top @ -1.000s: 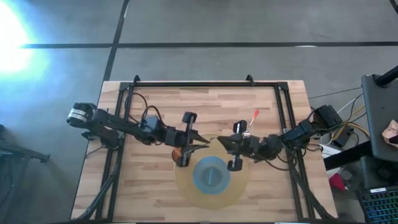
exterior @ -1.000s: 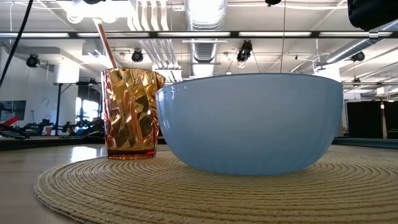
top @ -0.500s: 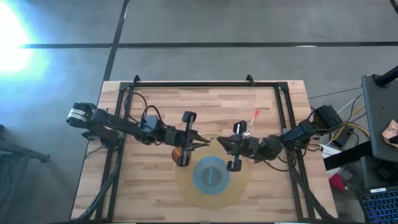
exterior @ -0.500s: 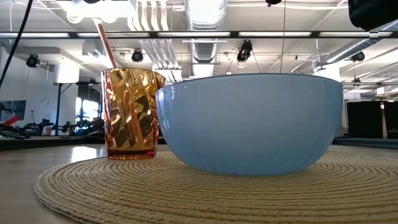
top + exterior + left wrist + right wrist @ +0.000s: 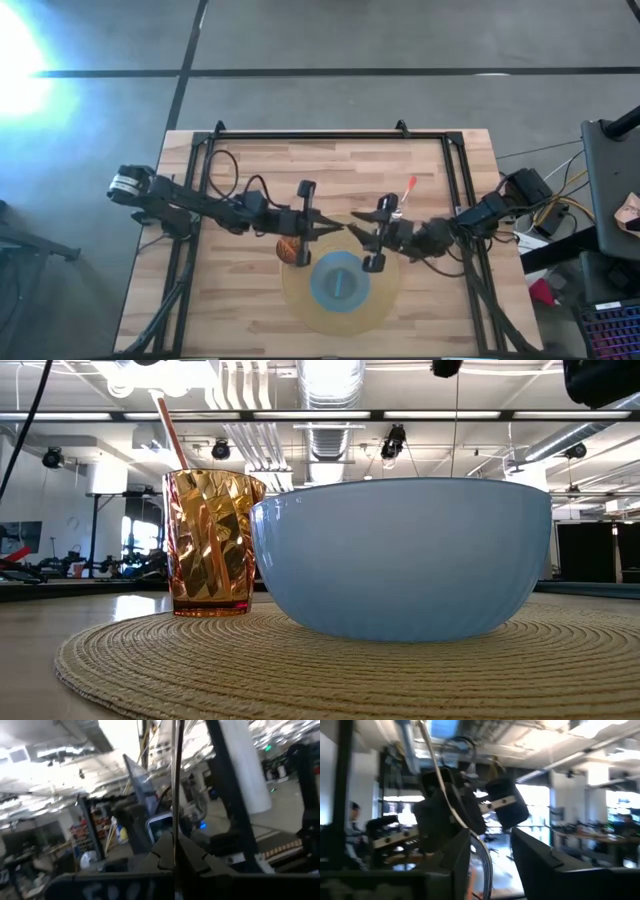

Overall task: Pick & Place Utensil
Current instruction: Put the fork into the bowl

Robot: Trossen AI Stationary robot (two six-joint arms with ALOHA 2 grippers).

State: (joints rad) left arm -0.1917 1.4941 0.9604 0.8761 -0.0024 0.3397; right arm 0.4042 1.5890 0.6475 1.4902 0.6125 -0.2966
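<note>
The utensil is a thin metal strip, held in the air above the far edge of the round woven mat. My left gripper reaches in from the table's left and is shut on it. My right gripper faces it from the table's right. It is open, with the utensil passing close by one finger. The blue bowl sits on the mat. My left gripper pinches the utensil's thin shaft between its two fingers. The fingers come from the table's left, slanting a little upward, and lie across the shaft. The utensil is lifted clear of the table and the bowl.
An amber cup with a straw stands on the mat left of the bowl, just below my left gripper in the high view. A black frame runs around the table top. An orange-tipped piece sits by my right arm.
My left wrist has tipped and its fingers reach a little farther toward my right gripper. Bowl, cup and mat have kept still.
</note>
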